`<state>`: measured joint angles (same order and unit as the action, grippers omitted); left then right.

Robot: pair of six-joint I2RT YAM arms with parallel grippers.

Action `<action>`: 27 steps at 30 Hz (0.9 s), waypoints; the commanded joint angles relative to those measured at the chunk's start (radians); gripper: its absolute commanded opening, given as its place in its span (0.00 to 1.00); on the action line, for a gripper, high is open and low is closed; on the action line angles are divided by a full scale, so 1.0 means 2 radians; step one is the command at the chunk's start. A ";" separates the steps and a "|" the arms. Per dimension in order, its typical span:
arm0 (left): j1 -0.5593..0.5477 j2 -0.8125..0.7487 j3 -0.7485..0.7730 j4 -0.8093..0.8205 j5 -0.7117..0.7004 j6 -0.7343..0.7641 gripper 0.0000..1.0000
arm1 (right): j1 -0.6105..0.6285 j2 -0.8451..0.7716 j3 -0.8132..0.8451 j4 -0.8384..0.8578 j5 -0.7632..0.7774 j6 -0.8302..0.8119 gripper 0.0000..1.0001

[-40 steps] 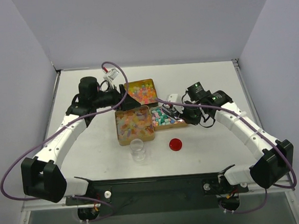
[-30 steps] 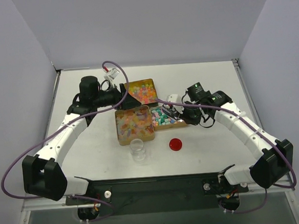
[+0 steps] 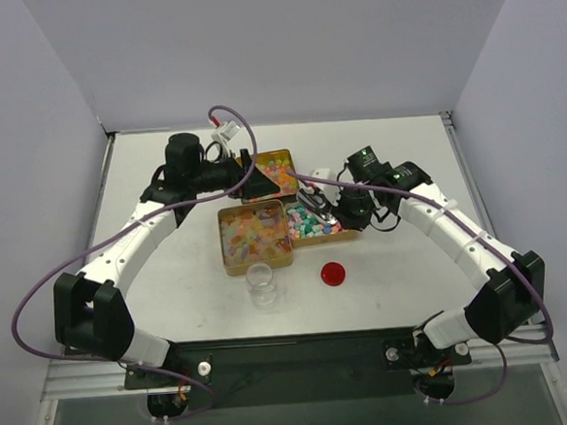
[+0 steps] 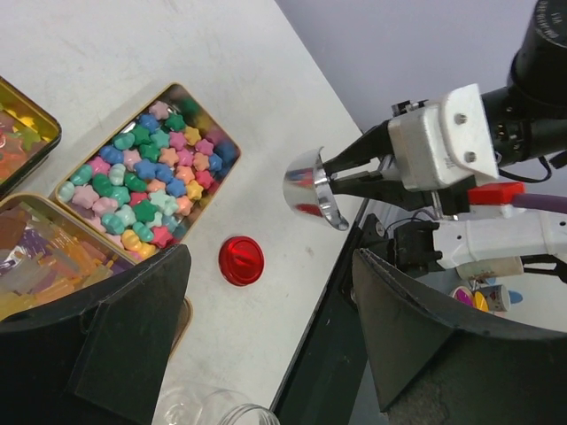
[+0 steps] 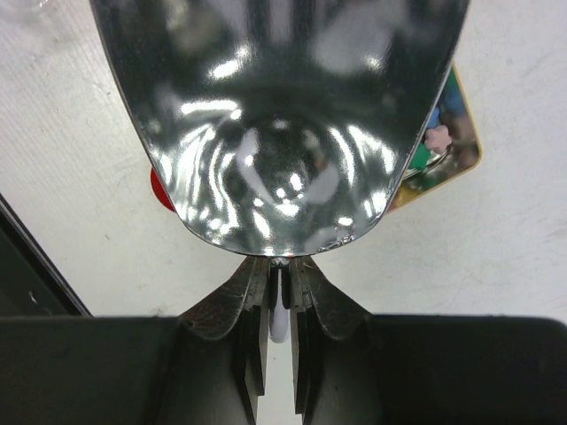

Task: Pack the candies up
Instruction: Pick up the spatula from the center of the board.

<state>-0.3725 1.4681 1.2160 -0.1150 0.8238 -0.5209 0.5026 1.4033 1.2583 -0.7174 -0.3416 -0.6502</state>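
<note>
The candies fill three open gold tins: pastel star sweets in the right tin (image 3: 313, 222) (image 4: 146, 190), gummy ones in the front-left tin (image 3: 254, 236) and orange-pink ones in the back tin (image 3: 275, 166). My right gripper (image 3: 334, 209) (image 5: 279, 270) is shut on the handle of a shiny metal scoop (image 3: 314, 203) (image 5: 279, 115) (image 4: 306, 188), held above the right tin; the scoop's bowl looks empty. My left gripper (image 3: 250, 179) (image 4: 268, 257) is open and empty, hovering over the back tin.
A clear glass jar (image 3: 261, 282) (image 4: 213, 412) stands in front of the front-left tin. A flat red round lid (image 3: 334, 273) (image 4: 241, 259) lies right of it. The table's near edge and black rail (image 4: 345, 292) are close in front of the lid.
My left gripper has moved right, further over the back tin. My right gripper has carried the scoop left and slightly back, over the right tin. Tins, jar and lid have not moved.
</note>
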 commanded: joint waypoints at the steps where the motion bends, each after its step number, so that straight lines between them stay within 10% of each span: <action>1: -0.005 0.019 0.021 0.011 -0.028 0.000 0.85 | 0.016 0.019 0.046 -0.004 -0.011 0.005 0.00; 27: -0.013 0.023 0.046 -0.018 -0.045 -0.006 0.84 | 0.034 0.057 0.059 0.007 0.022 -0.010 0.00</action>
<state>-0.3698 1.5696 1.2831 -0.1486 0.6998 -0.5419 0.5655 1.5063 1.3445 -0.6998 -0.3023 -0.6796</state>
